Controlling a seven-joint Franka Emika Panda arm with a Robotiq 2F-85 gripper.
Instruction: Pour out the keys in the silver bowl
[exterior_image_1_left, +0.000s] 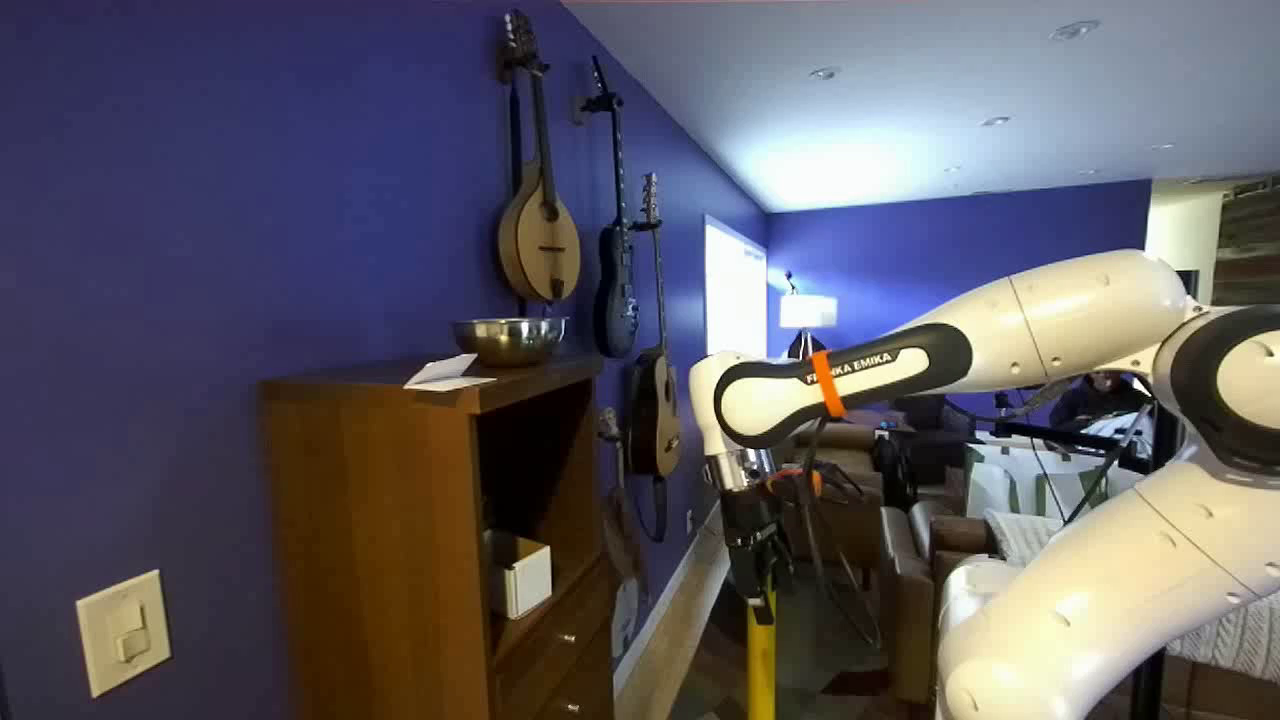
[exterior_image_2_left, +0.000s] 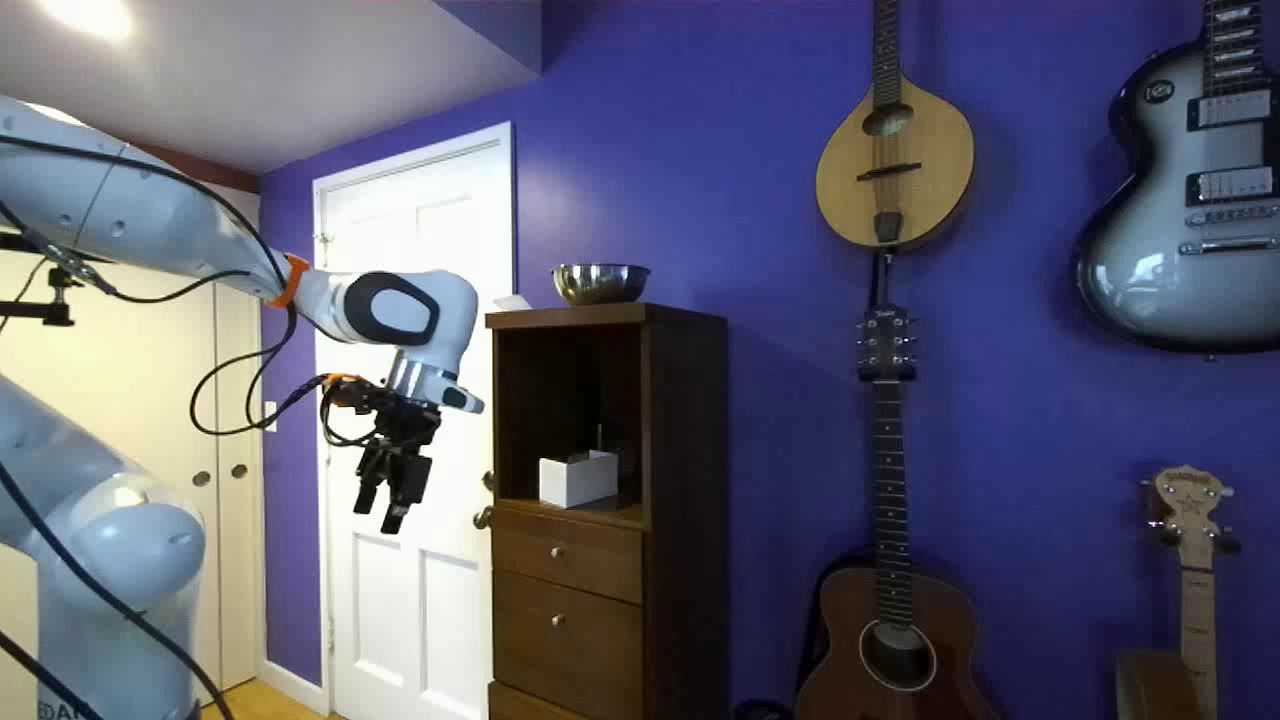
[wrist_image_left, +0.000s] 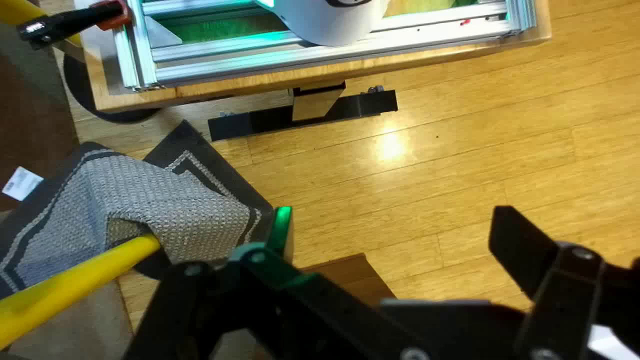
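The silver bowl sits upright on top of the brown cabinet. It also shows in an exterior view. Its inside is hidden in both exterior views, so no keys can be seen. My gripper hangs pointing down, lower than the cabinet top and well apart from the bowl; it also shows in an exterior view. In the wrist view my gripper has its fingers wide apart with nothing between them. The bowl is out of the wrist view.
A folded pale sheet lies beside the bowl at the cabinet edge. A white box stands in the cabinet's open shelf. Stringed instruments, including a mandolin, hang on the purple wall. A yellow post stands near the gripper.
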